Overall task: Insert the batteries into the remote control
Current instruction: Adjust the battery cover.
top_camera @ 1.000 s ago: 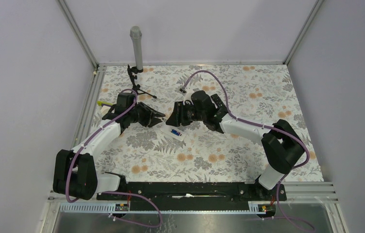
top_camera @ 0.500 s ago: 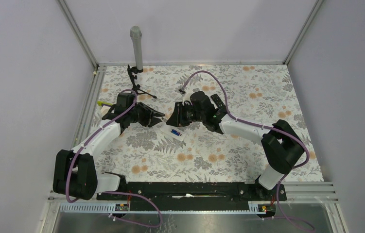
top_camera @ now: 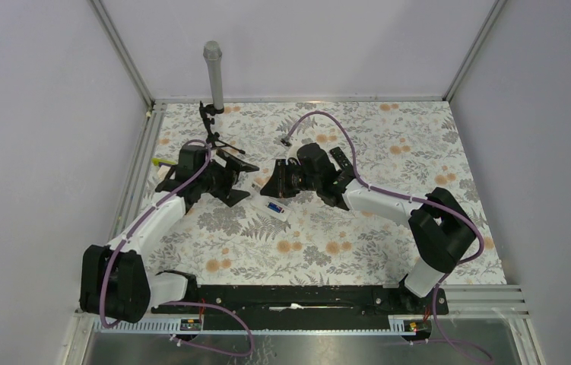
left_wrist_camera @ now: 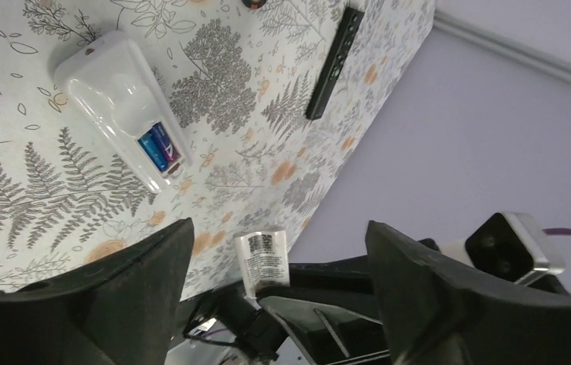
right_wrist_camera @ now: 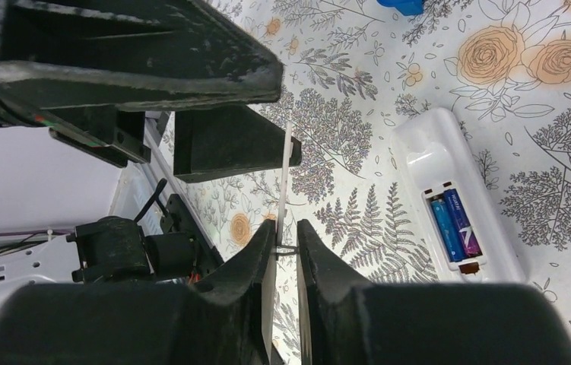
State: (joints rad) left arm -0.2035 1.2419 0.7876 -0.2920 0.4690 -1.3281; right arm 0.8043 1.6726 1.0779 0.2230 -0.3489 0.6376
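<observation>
The white remote control [top_camera: 273, 207] lies on the floral table with its back open. Two batteries [right_wrist_camera: 455, 224], one blue and one purple, sit side by side in its compartment [left_wrist_camera: 159, 147]. My right gripper [right_wrist_camera: 287, 232] is shut on a thin white battery cover [right_wrist_camera: 285, 171], seen edge-on between its fingers. In the left wrist view the cover [left_wrist_camera: 261, 260] shows its printed label, raised above the table. My left gripper [left_wrist_camera: 278, 226] stands open around the cover without touching it. Both grippers [top_camera: 242, 181] [top_camera: 269, 185] meet just left of and behind the remote.
A black remote [top_camera: 341, 161] [left_wrist_camera: 334, 62] lies behind the right gripper. A grey post [top_camera: 214, 72] and a small black tripod [top_camera: 214, 133] stand at the back left. A yellow-green piece [top_camera: 162, 162] lies by the left rail, and a blue piece [right_wrist_camera: 404, 6] behind the white remote.
My left gripper has opened wide and let go of the cover. My right gripper has closed on it. The remote has not moved.
</observation>
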